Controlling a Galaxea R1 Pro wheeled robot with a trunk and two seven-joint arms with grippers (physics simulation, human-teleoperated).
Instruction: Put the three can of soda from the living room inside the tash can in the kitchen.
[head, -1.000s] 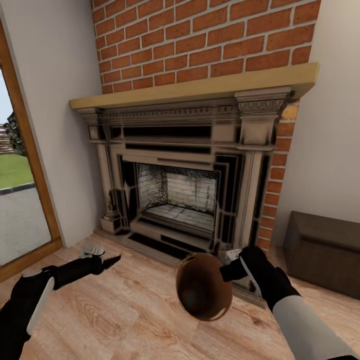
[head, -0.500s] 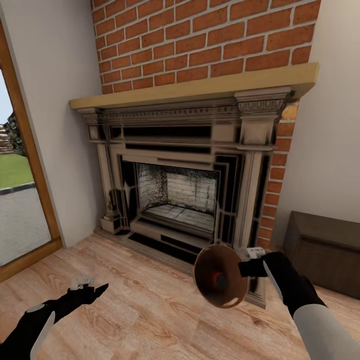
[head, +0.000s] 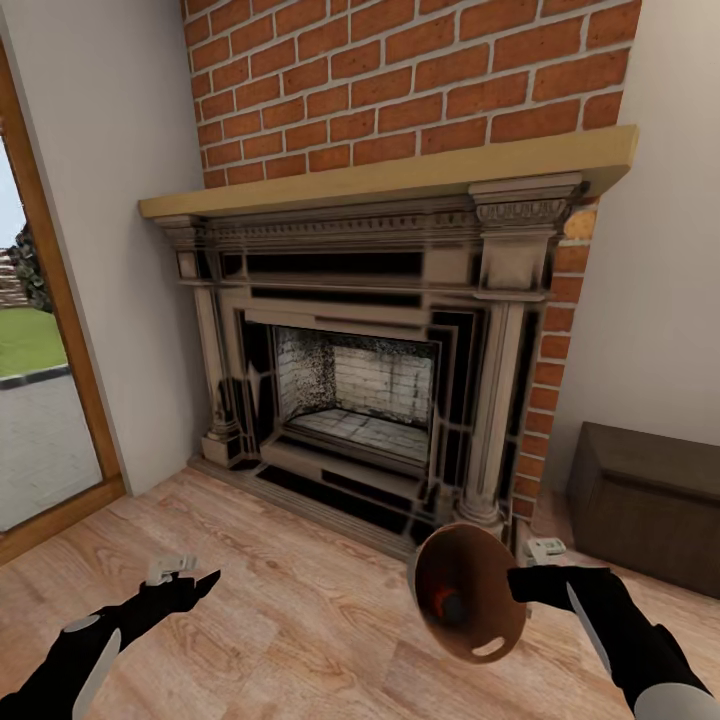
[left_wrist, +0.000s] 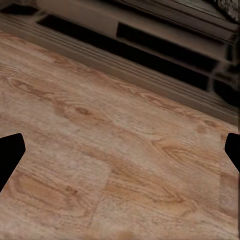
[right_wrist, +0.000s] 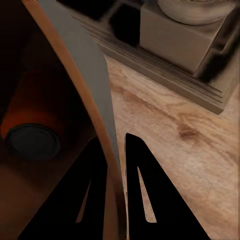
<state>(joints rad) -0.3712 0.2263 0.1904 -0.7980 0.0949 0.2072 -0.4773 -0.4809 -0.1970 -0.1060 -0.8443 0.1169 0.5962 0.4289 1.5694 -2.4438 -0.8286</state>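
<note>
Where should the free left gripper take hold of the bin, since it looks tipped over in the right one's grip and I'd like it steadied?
Likely the rim of the trash can on the side opposite the right gripper, which pinches its wall edge-on. The can lies tilted, mouth toward the camera, an orange can inside. The open left gripper could come from the robot's left.

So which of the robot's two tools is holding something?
The right tool, at the right of the head view, pinches the tash can by its rim, with an orange can of soda inside. The left tool is open with nothing in it.
</note>
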